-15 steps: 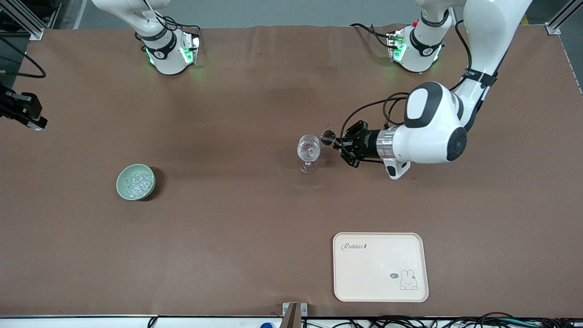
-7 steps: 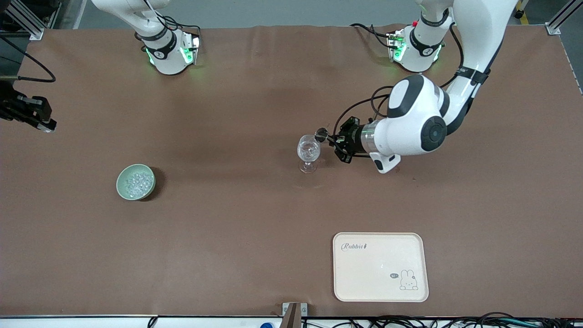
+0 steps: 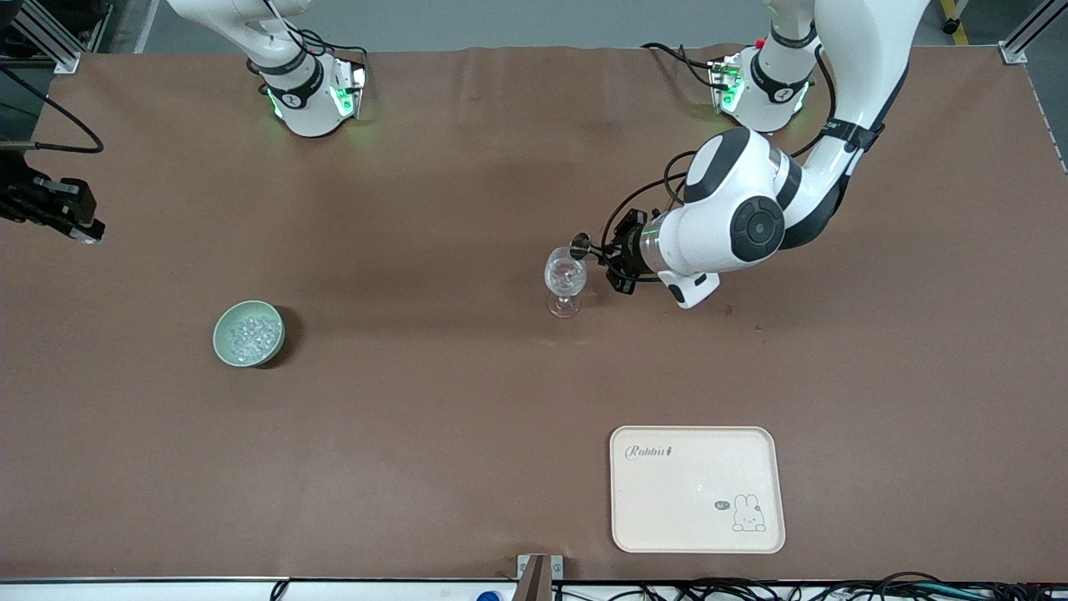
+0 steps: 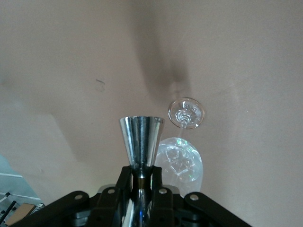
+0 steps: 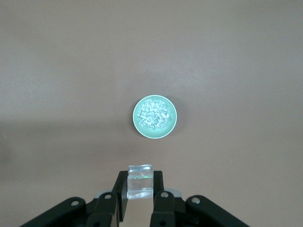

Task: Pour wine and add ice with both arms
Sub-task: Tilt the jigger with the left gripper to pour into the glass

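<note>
My left gripper (image 3: 613, 255) is shut on the stem of a shiny metal measuring cup (image 3: 579, 245) and holds it tipped on its side, mouth at the rim of the clear stemmed glass (image 3: 565, 275). In the left wrist view, the cup (image 4: 141, 137) lies beside the glass bowl (image 4: 182, 163), where clear lumps show inside. My right gripper (image 3: 83, 230) is up in the air over the right arm's end of the table, shut on one clear ice cube (image 5: 140, 181). The pale green bowl (image 3: 249, 334) holds a heap of ice (image 5: 153, 115).
A cream tray (image 3: 697, 488) with a rabbit drawing lies near the table's front edge, nearer to the front camera than the glass. Both arm bases stand along the table's back edge. Brown table surface lies between bowl and glass.
My left arm has moved slightly, tipping the metal cup a little more at the rim of the glass. My right gripper has shifted slightly and still holds the cube.
</note>
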Available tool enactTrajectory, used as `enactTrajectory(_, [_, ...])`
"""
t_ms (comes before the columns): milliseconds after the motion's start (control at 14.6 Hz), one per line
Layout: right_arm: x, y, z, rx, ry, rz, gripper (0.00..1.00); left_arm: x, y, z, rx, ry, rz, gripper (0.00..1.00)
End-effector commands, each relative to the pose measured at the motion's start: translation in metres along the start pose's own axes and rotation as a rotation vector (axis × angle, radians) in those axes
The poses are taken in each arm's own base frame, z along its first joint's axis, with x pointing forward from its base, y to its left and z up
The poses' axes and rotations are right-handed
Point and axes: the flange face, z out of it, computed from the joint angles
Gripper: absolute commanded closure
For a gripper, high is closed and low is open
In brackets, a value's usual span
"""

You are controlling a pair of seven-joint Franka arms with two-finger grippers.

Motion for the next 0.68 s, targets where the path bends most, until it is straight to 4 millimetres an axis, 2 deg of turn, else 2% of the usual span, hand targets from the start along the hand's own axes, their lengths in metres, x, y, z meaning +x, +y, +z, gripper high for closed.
enactTrajectory(0, [-0.001,-0.002,-0.002,-0.007,0.001,0.010,0.93,-0.008,0.003,0.001,-0.007,0.011,-0.005,0.99])
enactTrajectory(205, [0.000,-0.002,0.001,-0.007,-0.003,0.010,0.93,-0.005,0.005,-0.002,-0.011,0.009,-0.001,0.99])
enactTrajectory(273, [0.000,-0.002,0.001,-0.007,-0.005,0.010,0.93,0.004,0.009,-0.002,-0.009,0.002,-0.002,0.99])
enactTrajectory(615, [0.000,-0.001,0.001,-0.007,-0.007,0.013,0.93,0.001,0.015,-0.011,-0.014,-0.063,0.041,0.99])
